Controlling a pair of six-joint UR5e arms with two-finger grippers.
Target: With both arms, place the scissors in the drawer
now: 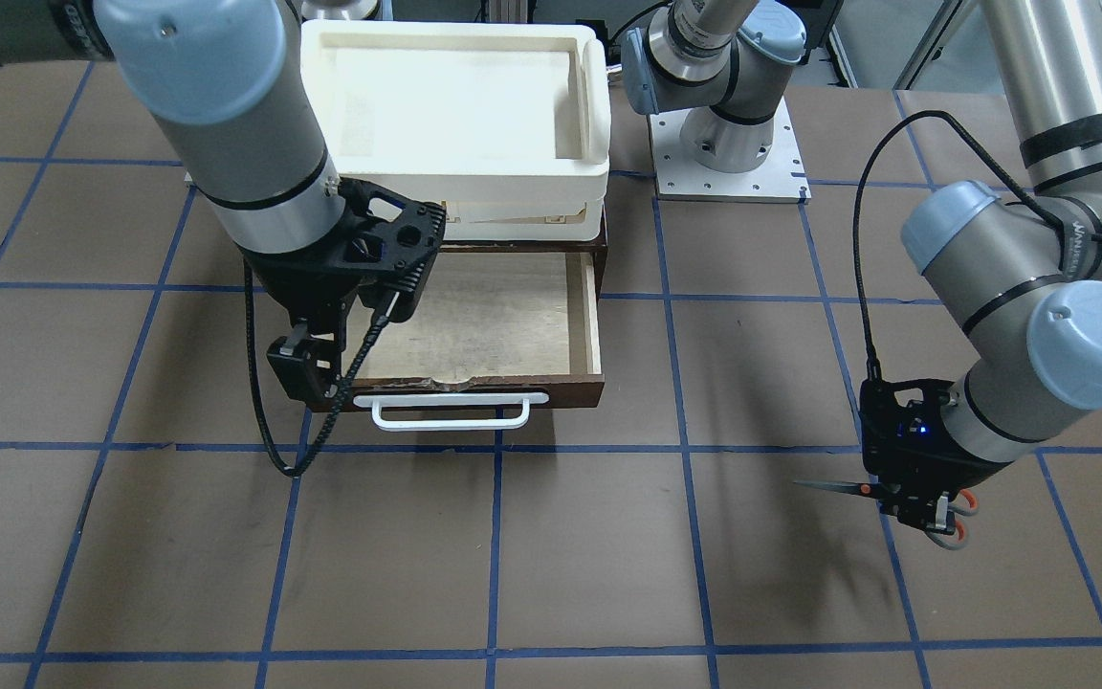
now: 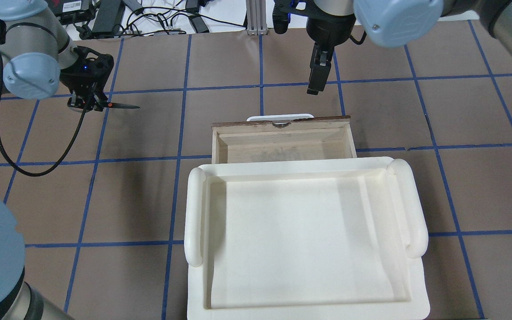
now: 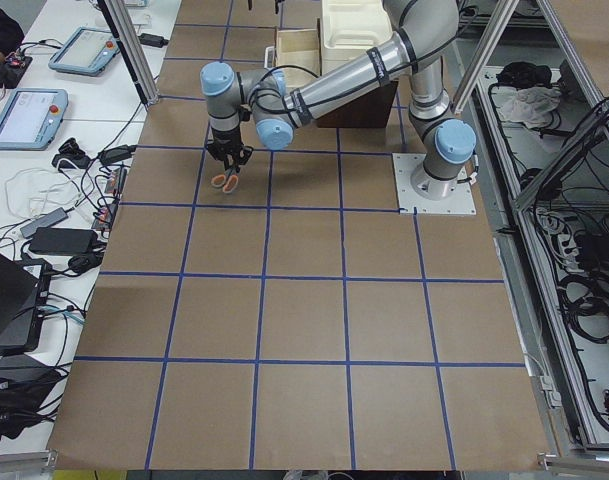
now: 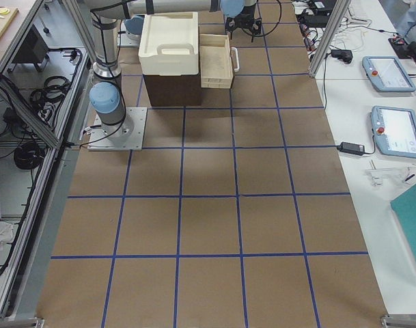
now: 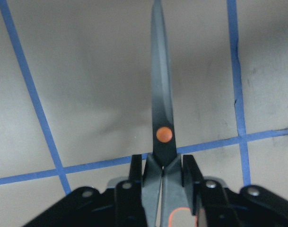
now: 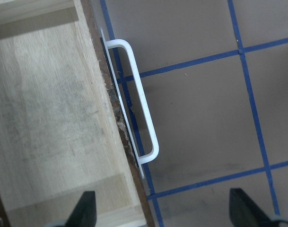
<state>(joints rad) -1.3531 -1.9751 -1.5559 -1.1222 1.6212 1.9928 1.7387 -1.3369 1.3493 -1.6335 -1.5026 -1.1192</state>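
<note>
My left gripper [image 1: 924, 507] is shut on the scissors [image 1: 865, 488], gripping them just behind the orange pivot and holding them above the table, far to the side of the drawer. The dark blades lie level and point toward the drawer's side. The scissors also show in the left wrist view [image 5: 161, 109] and the overhead view [image 2: 120, 106]. The drawer [image 1: 592, 316] is pulled open and its pale floor [image 6: 49, 123] is bare. My right gripper [image 1: 307, 378] is open and empty, above the drawer's front corner near the white handle [image 1: 451, 411].
A cream plastic bin [image 1: 455, 105] sits on top of the dark cabinet, above the drawer. The left arm's base plate [image 1: 728, 158] stands beside the cabinet. Blue tape lines grid the brown tabletop. Cables and tablets lie beyond the table's edges.
</note>
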